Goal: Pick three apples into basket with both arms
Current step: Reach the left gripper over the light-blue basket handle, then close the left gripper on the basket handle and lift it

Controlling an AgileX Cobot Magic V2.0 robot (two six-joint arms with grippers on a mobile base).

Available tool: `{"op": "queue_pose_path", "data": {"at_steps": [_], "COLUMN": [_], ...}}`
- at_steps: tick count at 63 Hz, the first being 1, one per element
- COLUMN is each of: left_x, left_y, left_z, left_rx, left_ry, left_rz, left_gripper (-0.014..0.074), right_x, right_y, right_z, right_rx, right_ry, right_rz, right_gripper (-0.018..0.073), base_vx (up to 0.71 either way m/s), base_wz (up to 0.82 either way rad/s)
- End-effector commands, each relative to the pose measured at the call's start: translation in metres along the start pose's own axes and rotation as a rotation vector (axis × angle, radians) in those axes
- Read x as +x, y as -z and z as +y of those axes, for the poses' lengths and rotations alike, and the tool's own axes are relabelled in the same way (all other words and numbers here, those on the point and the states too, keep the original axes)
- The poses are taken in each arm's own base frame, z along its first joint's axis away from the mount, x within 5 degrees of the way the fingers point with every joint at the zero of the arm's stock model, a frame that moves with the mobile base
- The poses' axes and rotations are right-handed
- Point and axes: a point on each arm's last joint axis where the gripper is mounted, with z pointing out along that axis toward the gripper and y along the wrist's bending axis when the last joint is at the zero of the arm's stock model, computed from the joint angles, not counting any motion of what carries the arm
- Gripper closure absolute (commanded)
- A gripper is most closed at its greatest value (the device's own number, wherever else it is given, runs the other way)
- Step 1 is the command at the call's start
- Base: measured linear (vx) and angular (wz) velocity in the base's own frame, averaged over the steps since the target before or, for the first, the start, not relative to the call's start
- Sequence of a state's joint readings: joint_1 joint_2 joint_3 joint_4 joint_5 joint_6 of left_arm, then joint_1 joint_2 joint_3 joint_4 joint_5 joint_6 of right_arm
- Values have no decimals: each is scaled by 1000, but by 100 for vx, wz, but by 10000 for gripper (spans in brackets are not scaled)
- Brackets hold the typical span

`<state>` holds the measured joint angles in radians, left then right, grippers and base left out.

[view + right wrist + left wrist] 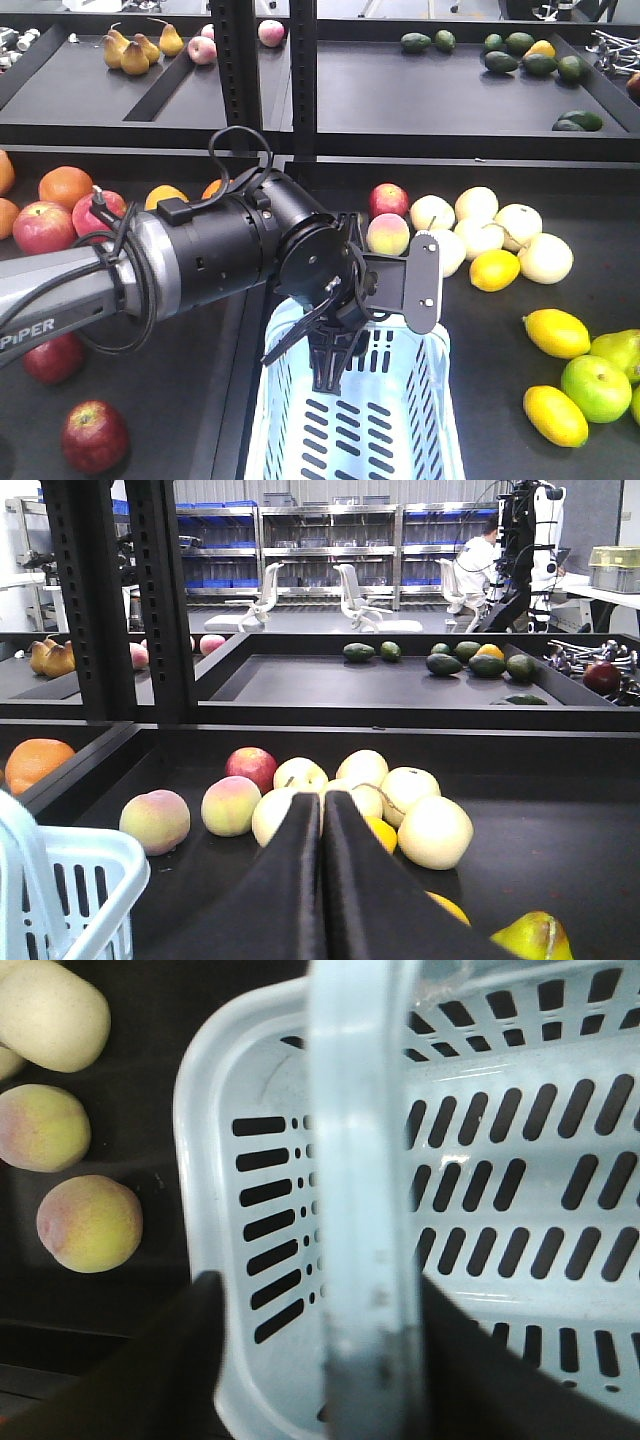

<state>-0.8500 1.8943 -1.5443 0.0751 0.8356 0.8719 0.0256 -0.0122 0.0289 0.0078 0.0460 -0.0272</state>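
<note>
The left gripper [320, 1300] was partly open astride the handle [350, 1160] of the basket [215, 1110]; the right gripper [322, 880] was pressed closed, empty. Apples [95, 435] were spotted leftward of the basket, nearer the left arm [180, 260].

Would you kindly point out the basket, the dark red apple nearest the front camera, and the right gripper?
basket [264, 412]: front view, left wall.
dark red apple [95, 435]: front view, centre of its skin.
right gripper [322, 805]: right wrist view, between its closed fingertips.

Light blue slotted basket [410, 420], empty, upright on dark shelf [190, 400], two dark maroon apples left of it, nearer apple [95, 436], farther apple [52, 358].
</note>
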Motion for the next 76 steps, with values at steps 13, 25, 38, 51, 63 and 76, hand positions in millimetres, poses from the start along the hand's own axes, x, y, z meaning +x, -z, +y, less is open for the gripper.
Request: {"op": "queue_pose_path", "data": {"at_steps": [13, 25, 38, 51, 63, 76], "left_x": [-7, -4, 2, 9, 21, 41], "left_y": [27, 31, 69, 133, 195, 254], "left_z": [8, 10, 19, 20, 13, 0], "left_rx": [-71, -93, -222, -367, -492, -631], "left_ry": [16, -5, -9, -17, -1, 49], "left_rz": [-58, -30, -18, -81, -146, -186], "left_gripper": [605, 604, 604, 604, 604, 604], "right_x": [-3, -3, -3, -3, -3, -3], "right_y": [0, 0, 0, 0, 0, 0], "right_z": [0, 0, 0, 0, 0, 0], "right_rx": [5, 5, 5, 5, 5, 5], "right_ry": [7, 7, 7, 7, 7, 7], "right_rz": [-68, -68, -67, -67, -67, -67], "right_gripper": [568, 568, 568, 568, 568, 568], "base_vx": [0, 0, 0, 0, 0, 0], "base_wz": [0, 0, 0, 0, 0, 0]}}
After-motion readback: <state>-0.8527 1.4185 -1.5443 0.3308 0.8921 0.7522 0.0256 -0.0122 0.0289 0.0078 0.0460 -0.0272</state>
